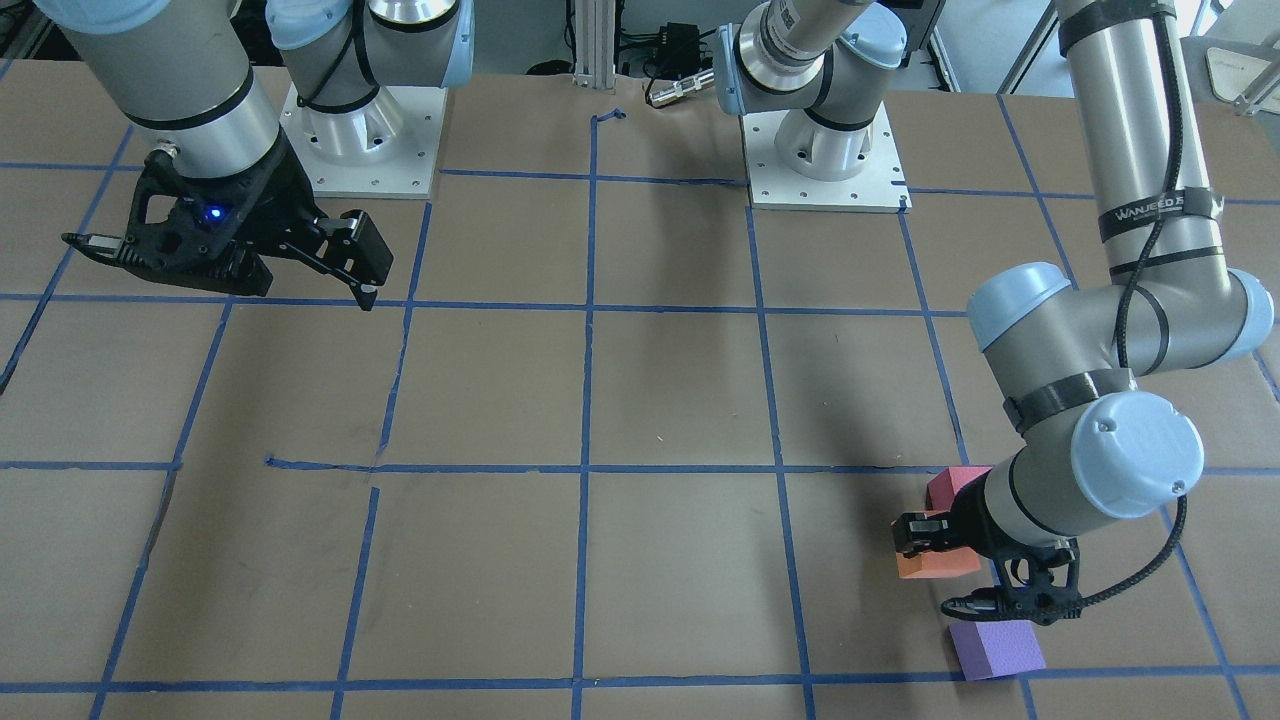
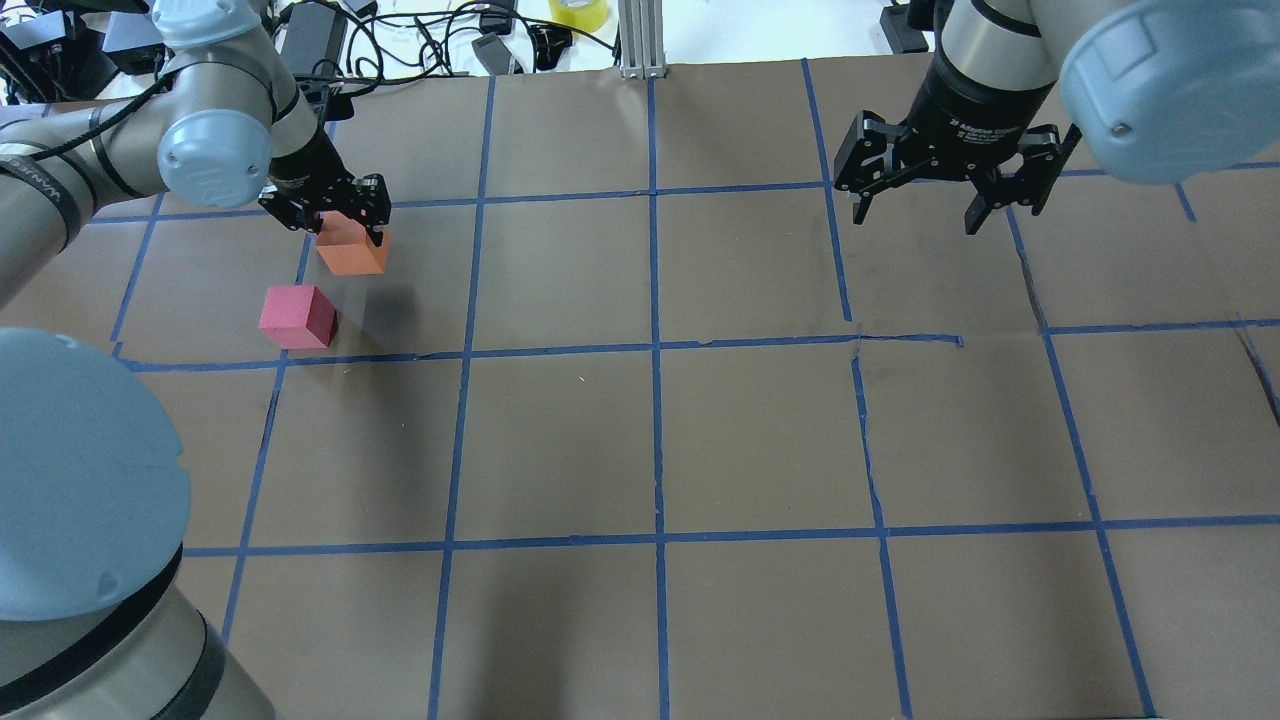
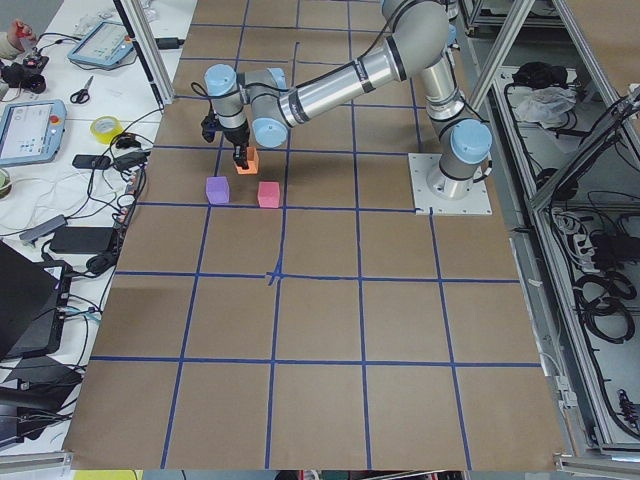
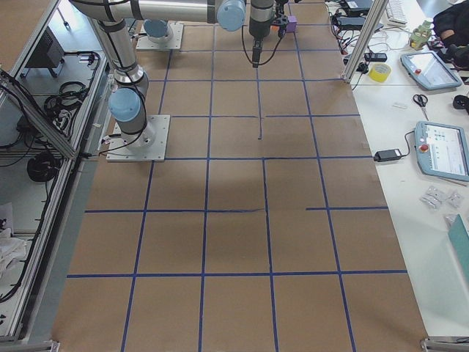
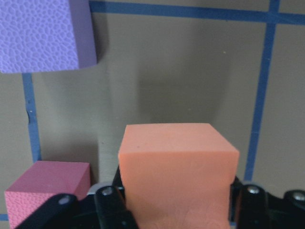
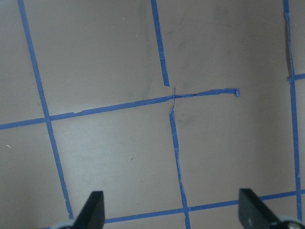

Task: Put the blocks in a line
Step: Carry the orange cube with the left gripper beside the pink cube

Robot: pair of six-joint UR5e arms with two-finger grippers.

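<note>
My left gripper (image 2: 335,215) is shut on the orange block (image 2: 352,252), which seems held just above the table. In the left wrist view the orange block (image 5: 176,167) sits between the fingers (image 5: 107,205). The pinkish-red block (image 2: 297,316) lies on the table close beside it, toward the robot. The purple block (image 1: 995,648) lies on the far side of the orange one (image 1: 935,562); my left arm hides it in the overhead view. It also shows in the left wrist view (image 5: 43,33). My right gripper (image 2: 940,205) is open and empty, far from the blocks.
The table (image 2: 660,440) is brown paper with a grid of blue tape lines. Both arm bases (image 1: 825,150) stand on white plates at the robot's side. Cables and a tape roll (image 2: 578,12) lie beyond the far edge.
</note>
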